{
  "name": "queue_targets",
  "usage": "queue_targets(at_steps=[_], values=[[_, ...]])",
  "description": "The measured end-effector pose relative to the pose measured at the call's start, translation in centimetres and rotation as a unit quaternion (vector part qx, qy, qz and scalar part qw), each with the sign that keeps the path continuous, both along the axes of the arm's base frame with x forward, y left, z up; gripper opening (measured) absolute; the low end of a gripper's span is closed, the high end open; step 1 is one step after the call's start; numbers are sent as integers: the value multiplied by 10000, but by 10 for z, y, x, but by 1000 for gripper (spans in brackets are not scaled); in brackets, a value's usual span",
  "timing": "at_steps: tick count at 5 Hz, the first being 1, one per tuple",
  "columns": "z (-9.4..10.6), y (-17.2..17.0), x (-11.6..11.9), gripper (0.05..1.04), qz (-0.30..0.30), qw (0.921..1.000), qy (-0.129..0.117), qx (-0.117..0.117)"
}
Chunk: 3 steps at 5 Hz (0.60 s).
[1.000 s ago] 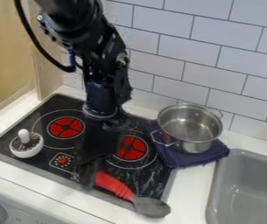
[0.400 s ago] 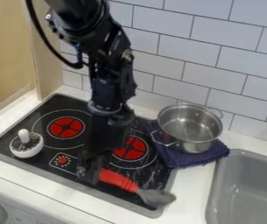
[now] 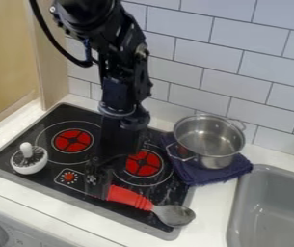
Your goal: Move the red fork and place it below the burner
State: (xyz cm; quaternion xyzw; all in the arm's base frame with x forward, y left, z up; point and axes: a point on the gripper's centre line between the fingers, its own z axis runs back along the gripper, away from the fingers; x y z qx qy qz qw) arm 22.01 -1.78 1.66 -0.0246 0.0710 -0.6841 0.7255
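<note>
Red-handled utensil with a grey metal head (image 3: 129, 197) lies slantwise along the near side of the black cooktop (image 3: 98, 205), below the burner on the view's right (image 3: 152, 166). Its rounded head looks more like a spoon's than a fork's; it reaches over the cooktop's near right corner, toward the white table (image 3: 207, 212). The hand (image 3: 99, 185) is opening at the far end of the red handle, close to the round red dial (image 3: 69, 177).

The step in hand looks like the placing: the utensil is already about where the task wants it, though whether it fully rests on the surface I cannot tell. The next move calls for rising straight up, so that the handle isn't dragged along. The overhanging head might tip or swing a little on release.

Counted up, there are one utensil, two red burners, one dial on the cooktop, one white round object with an upright knob (image 3: 28, 166), one shiny steel pot with two handles (image 3: 207, 144), one dark purple cloth folded under it (image 3: 223, 173), and one grey sink (image 3: 239, 217).
</note>
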Motion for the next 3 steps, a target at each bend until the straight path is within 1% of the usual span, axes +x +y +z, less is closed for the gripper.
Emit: queue_targets(at_steps=[1,2,3], values=[[5,-1,-1,1000,-9,10000,-17,-38],[20,-1,0,1000,-45,9996,-197,-173],[50,1,0,1000,-137,9973,-609,-379]])
